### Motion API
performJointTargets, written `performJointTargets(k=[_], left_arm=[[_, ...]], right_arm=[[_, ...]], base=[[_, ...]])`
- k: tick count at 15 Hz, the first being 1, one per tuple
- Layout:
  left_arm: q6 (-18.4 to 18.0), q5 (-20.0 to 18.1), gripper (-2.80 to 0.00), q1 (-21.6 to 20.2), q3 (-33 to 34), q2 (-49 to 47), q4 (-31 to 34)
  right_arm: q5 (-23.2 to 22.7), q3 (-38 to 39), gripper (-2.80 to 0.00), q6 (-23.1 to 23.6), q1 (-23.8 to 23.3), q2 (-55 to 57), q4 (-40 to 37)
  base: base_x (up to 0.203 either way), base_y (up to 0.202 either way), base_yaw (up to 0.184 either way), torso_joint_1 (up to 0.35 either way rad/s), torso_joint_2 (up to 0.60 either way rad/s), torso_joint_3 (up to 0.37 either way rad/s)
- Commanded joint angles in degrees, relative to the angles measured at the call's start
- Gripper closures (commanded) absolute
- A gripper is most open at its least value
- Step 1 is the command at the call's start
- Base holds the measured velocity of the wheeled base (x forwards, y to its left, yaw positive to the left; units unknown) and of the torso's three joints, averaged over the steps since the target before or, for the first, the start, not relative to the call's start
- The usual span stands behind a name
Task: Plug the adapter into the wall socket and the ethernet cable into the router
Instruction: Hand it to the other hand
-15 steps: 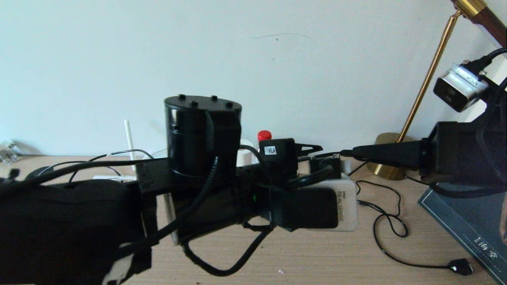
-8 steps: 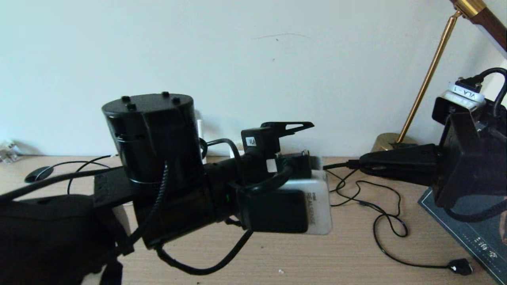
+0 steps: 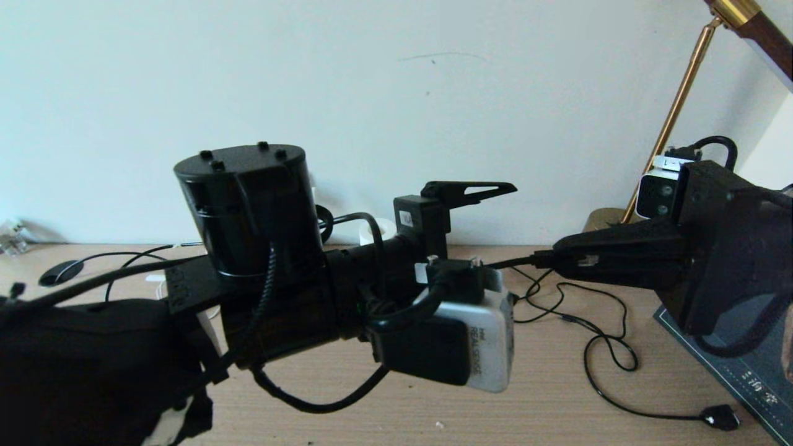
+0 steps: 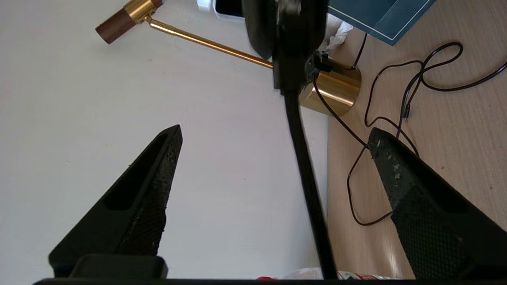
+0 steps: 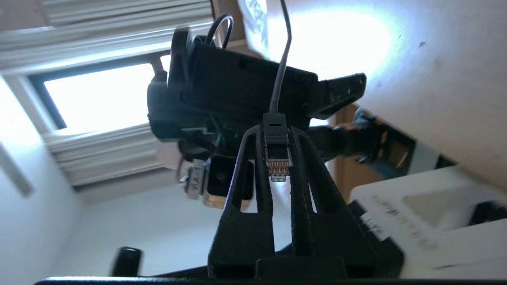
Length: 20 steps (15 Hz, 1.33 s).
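Since a second ago the left gripper (image 4: 273, 134) has opened further around the ethernet cable (image 5: 277, 152) and risen a little, its jaws now spread wide and empty, while the right wrist has rolled so its camera faces the other arm. That cable's small black-booted plug, with a clear tip showing copper contacts, sits pinched between the closed, matte black, wedge-shaped fingers of the right gripper (image 5: 279, 158), near their tips; the thin round cord runs out past the tips toward the left arm. In the head view the right gripper (image 3: 560, 260) lies level above the bench's right part, pointing left, with the cord (image 3: 514, 263) leaving its tip. The left gripper's coarse, pebbled black fingers (image 4: 154, 186) stand well apart either side of the cord. Behind, a brass lamp (image 4: 332, 85) with a round base stands by the bench's back edge, and a thin black wire (image 3: 598, 365) loops over the pale wood-grain bench (image 3: 557, 409).
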State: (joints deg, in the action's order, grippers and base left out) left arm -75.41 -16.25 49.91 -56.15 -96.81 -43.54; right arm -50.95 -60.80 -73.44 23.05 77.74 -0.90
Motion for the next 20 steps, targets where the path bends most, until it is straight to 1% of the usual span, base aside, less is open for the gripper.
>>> performJointTargets(k=[1, 3, 4, 7, 9, 11, 13, 19, 20], left_arm=[[-0.4, -0.7, -2.80, -0.6, -0.6, -0.5, -0.9], [-0.4, -1.2, -2.80, -1.0, -1.7, -0.7, -1.2], [-0.4, -1.6, -2.80, -1.1, -2.5, -0.8, -1.3], [-0.3, -2.0, -2.80, -1.1, -3.9, -1.3, -2.9], [-0.3, -3.2, -2.80, -1.0, -3.8, -1.5, -3.0], [-0.3, -3.2, -2.80, -1.0, -3.7, -1.5, -3.3], [-0.4, -3.2, -2.80, -1.0, -3.3, -1.5, -3.5], [-0.3, -3.4, -2.80, -1.0, -2.1, -0.6, -4.1], [-0.3, -3.4, -2.80, -1.0, -2.0, -0.2, -4.1]], right_arm=[[-2.0, -1.7, 0.00, -1.5, -1.6, 4.3, 0.1], [-6.2, -3.8, 0.00, -2.5, -2.6, 7.8, 0.1], [-7.1, -4.6, 0.00, -3.4, -2.7, 8.4, 0.1], [-8.2, -6.2, 0.00, -5.9, -2.8, 9.0, 0.2], [-9.5, -6.4, 0.00, -6.8, -4.1, 9.0, 1.0], [-10.3, -6.4, 0.00, -7.9, -5.0, 8.9, 1.5], [-12.7, -6.4, 0.00, -7.9, -5.9, 8.7, 1.5], [-17.2, -6.3, 0.00, -7.9, -6.0, 7.9, 1.6], [-18.8, -6.3, 0.00, -7.9, -6.0, 7.8, 1.6]], base=[[0.000, 0.000, 0.000, 0.000, 0.00, 0.000], [0.000, 0.000, 0.000, 0.000, 0.00, 0.000], [0.000, 0.000, 0.000, 0.000, 0.00, 0.000], [0.000, 0.000, 0.000, 0.000, 0.00, 0.000], [0.000, 0.000, 0.000, 0.000, 0.00, 0.000], [0.000, 0.000, 0.000, 0.000, 0.00, 0.000], [0.000, 0.000, 0.000, 0.000, 0.00, 0.000], [0.000, 0.000, 0.000, 0.000, 0.00, 0.000], [0.000, 0.000, 0.000, 0.000, 0.00, 0.000]])
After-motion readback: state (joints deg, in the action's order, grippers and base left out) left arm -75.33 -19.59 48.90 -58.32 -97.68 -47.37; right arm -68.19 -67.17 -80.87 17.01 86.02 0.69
